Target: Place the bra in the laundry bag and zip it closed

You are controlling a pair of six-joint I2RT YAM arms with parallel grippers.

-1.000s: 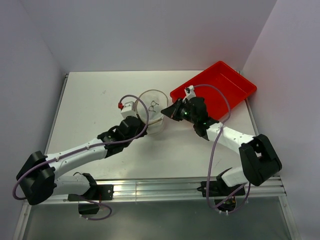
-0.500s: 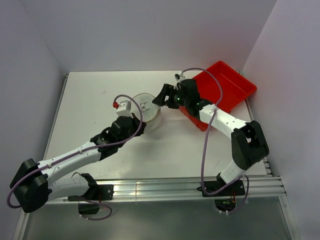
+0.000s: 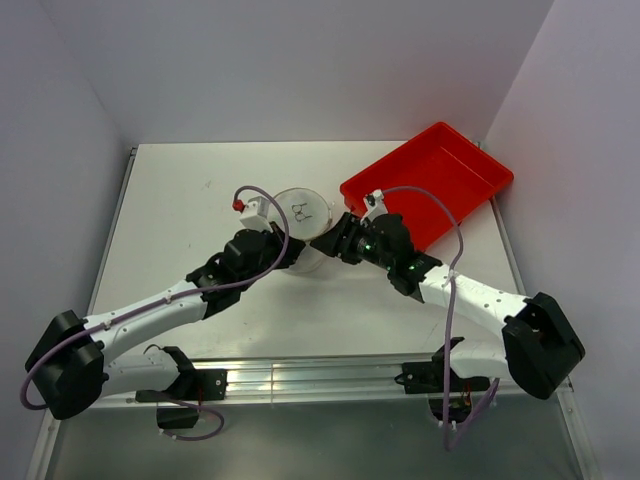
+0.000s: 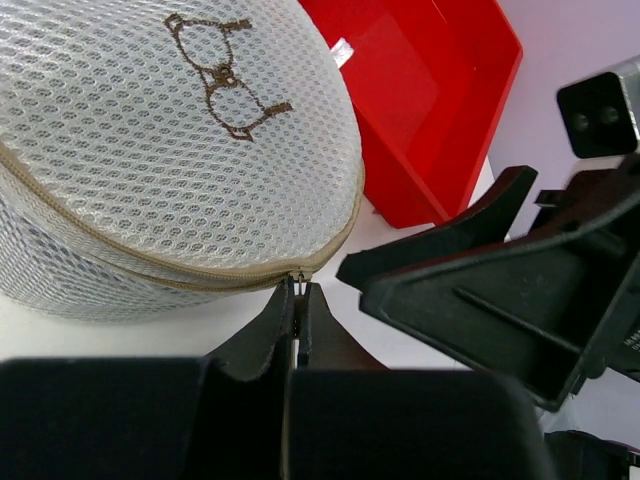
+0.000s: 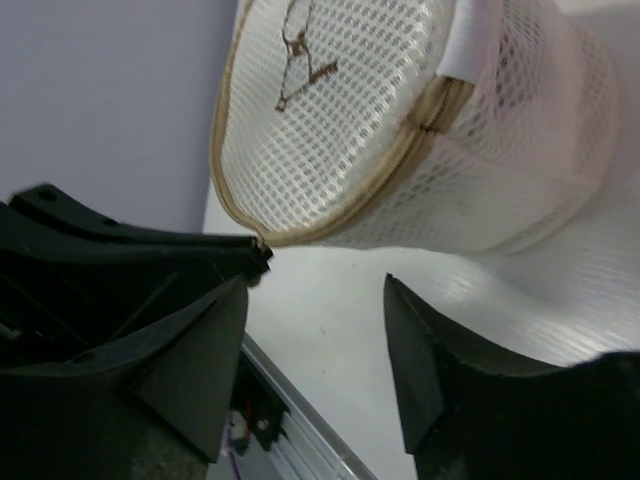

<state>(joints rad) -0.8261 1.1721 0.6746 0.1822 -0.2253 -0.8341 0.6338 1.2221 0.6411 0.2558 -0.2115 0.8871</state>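
The laundry bag (image 3: 303,222), a white mesh drum with a dark mark on its lid, stands mid-table. It fills the upper left of the left wrist view (image 4: 150,130) and the top of the right wrist view (image 5: 420,120). My left gripper (image 3: 291,256) (image 4: 298,290) is shut on the zip pull (image 4: 297,277) at the bag's near rim. The tan zip runs closed to the left of the pull. My right gripper (image 3: 323,244) (image 5: 315,285) is open just right of the bag, nothing between its fingers (image 4: 470,270). The bra shows in no view.
A red plastic tray (image 3: 432,178) (image 4: 440,100) lies tilted at the back right, close behind the right wrist. The left arm's cable loops over the bag's left side. The table's metal front rail (image 5: 300,440) is near both bases.
My right gripper has opened; it swung up behind the bag, then came down to its right front. The left gripper kept its hold, and the bag shifted left, then back.
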